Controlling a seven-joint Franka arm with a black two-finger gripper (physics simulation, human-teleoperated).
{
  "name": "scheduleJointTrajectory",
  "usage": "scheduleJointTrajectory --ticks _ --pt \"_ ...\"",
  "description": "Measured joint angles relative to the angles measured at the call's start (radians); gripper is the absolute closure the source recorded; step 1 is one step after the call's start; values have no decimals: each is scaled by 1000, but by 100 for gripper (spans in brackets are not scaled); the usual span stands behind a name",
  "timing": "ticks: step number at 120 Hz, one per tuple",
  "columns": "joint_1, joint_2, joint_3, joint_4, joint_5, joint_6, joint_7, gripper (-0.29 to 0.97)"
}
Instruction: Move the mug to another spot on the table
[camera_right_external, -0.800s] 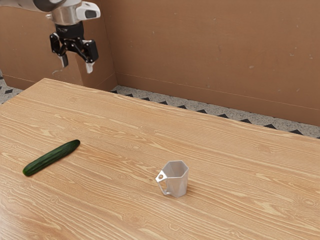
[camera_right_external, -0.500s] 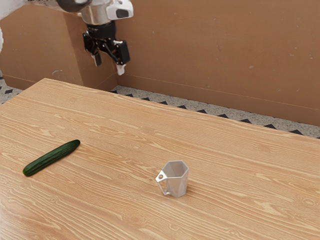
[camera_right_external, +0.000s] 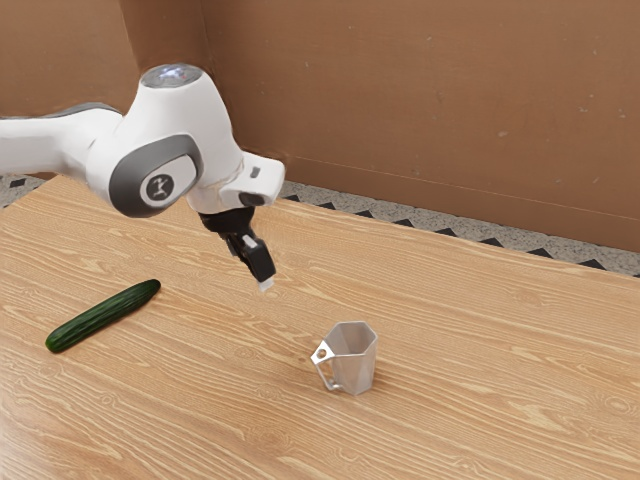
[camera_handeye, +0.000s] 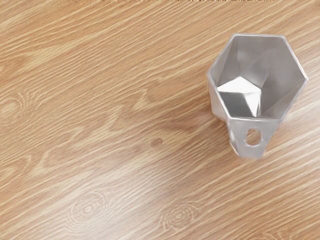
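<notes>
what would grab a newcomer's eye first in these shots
The big white arm fills the exterior view's upper left, its gripper hanging over the wooden table. Just to the exterior view's right of it and lower, a faceted silver mug stands upright and empty, untouched. A dark green cucumber lies well apart at the exterior view's left.

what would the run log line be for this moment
claw: above table, apart from mug | mug: upright on table, not grasped | cucumber: lying at exterior view's left
</notes>
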Motion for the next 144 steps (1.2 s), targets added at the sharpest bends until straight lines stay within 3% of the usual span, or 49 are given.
scheduleJointTrajectory --ticks 25,53,90,144 --pt "-2 37 7 -229 -126 404 82 0" --pt "-34 119 7 -326 -168 637 168 0" --pt "-97 230 5 -340 -178 807 263 0" --pt "-110 346 1 -281 -299 875 337 0"
